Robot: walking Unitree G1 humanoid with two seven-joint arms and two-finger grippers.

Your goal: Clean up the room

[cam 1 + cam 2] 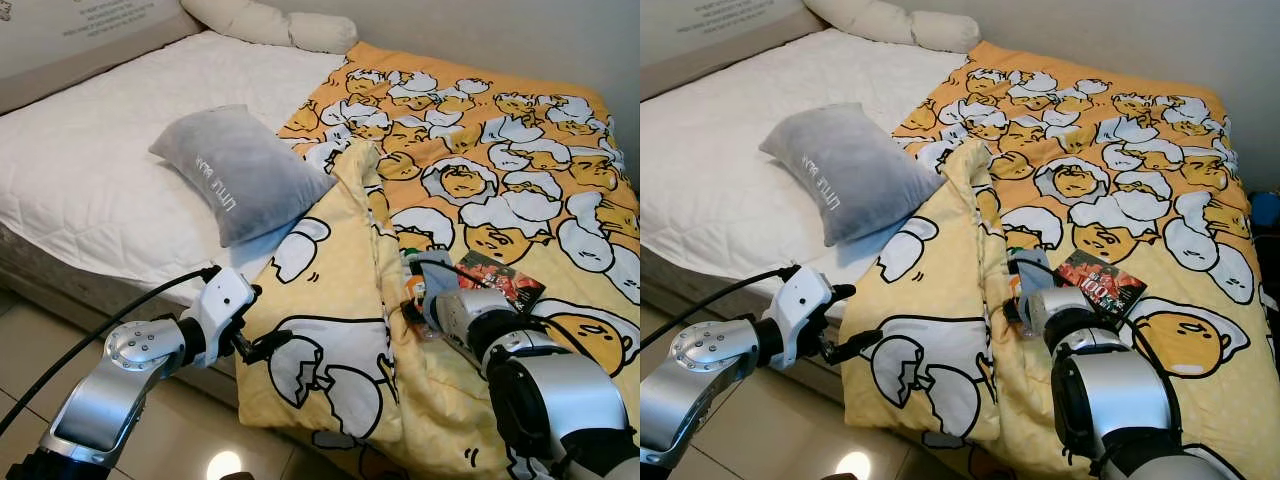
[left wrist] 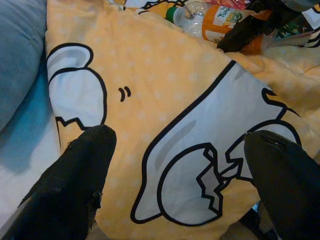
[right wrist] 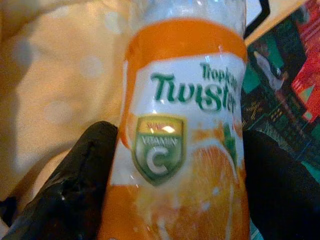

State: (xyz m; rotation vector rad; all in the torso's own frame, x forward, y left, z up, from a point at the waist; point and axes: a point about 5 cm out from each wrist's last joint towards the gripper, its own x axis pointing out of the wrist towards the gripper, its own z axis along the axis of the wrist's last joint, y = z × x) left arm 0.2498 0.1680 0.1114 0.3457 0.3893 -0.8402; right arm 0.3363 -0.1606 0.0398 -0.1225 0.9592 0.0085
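Observation:
A plastic orange juice bottle [image 3: 185, 140] with a green cap lies in a fold of the yellow cartoon-print blanket [image 1: 480, 150] on the bed. My right gripper [image 1: 418, 300] reaches over the blanket and is open at the bottle [image 1: 413, 275]; its black fingers [image 3: 80, 175] stand on both sides of the label. My left gripper [image 1: 262, 320] hovers at the blanket's hanging near corner, by the bed's edge. It is open, its fingertips [image 2: 85, 165] spread wide above the egg-print cloth with nothing between them.
A grey pillow [image 1: 240, 170] lies on the white mattress [image 1: 80, 170], touching the blanket's left edge. A dark red booklet [image 1: 500, 280] rests on the blanket just right of the bottle. White pillows [image 1: 270, 25] sit at the head. Tiled floor [image 1: 200, 440] lies below.

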